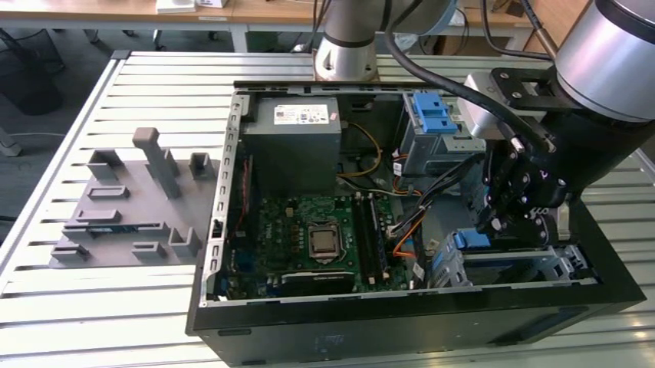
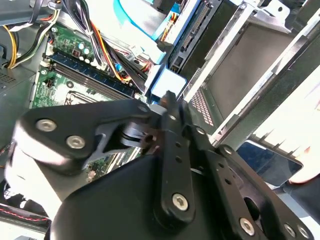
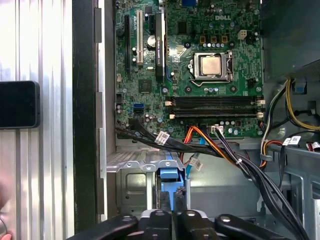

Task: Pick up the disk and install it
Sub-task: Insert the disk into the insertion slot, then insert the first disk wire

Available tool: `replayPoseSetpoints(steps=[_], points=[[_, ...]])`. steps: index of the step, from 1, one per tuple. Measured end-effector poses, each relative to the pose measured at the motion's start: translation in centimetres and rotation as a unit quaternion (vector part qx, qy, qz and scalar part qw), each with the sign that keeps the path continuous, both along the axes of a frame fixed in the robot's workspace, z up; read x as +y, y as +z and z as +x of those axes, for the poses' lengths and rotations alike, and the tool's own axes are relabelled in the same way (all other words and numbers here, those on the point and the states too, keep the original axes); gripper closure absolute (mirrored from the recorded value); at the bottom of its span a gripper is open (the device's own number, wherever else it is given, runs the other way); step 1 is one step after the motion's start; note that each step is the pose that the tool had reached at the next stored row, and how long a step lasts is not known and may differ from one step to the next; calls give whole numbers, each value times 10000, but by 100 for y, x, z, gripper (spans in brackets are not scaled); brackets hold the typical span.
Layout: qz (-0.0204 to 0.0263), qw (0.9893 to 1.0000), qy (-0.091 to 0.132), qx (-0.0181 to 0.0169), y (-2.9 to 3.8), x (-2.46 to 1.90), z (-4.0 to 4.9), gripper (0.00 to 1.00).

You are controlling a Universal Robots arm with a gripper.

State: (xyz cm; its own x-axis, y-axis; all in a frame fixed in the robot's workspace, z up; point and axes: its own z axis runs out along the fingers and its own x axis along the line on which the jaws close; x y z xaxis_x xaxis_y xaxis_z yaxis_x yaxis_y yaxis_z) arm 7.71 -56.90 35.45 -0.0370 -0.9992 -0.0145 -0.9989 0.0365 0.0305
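The disk [image 1: 473,239] is seen in the lower right of the exterior view as a blue-edged slab standing on edge at the mouth of the metal drive cage [image 1: 517,264], directly beneath the hand [image 1: 508,226]; in the first wrist view its blue end [image 3: 169,172] sits at the lower centre, between the cage walls and just ahead of the fingertips. The hand's fingers [image 3: 165,204] are drawn close together around the disk's thin edge, and by appearance they are clamped on it, though the contact itself is partly covered by the linkage. A drive of this kind is judged stiff, moderately heavy for its size and sensitive to knocks; its metal faces would be slippery, so the plastic rails along its edges are judged the better place for a hold. Most of the disk's body is hidden behind the hand and cage, so its label cannot be made out, nor how far it has entered the bay. Beyond it, bundled cables [image 3: 200,145] cross close to the cage, with the motherboard [image 1: 312,241] and the grey power-supply box [image 1: 294,126] further off. The computer case [image 1: 409,330] lies on the slatted desk [image 1: 61,307], beside a grey fixture block [image 1: 133,207].
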Motion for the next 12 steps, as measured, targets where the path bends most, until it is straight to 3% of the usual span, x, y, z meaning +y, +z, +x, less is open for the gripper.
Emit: replayPoseSetpoints(steps=[3,12], points=[[0,10000,0,0,0,0,0,89],[0,10000,0,0,-4,0,0,89]])
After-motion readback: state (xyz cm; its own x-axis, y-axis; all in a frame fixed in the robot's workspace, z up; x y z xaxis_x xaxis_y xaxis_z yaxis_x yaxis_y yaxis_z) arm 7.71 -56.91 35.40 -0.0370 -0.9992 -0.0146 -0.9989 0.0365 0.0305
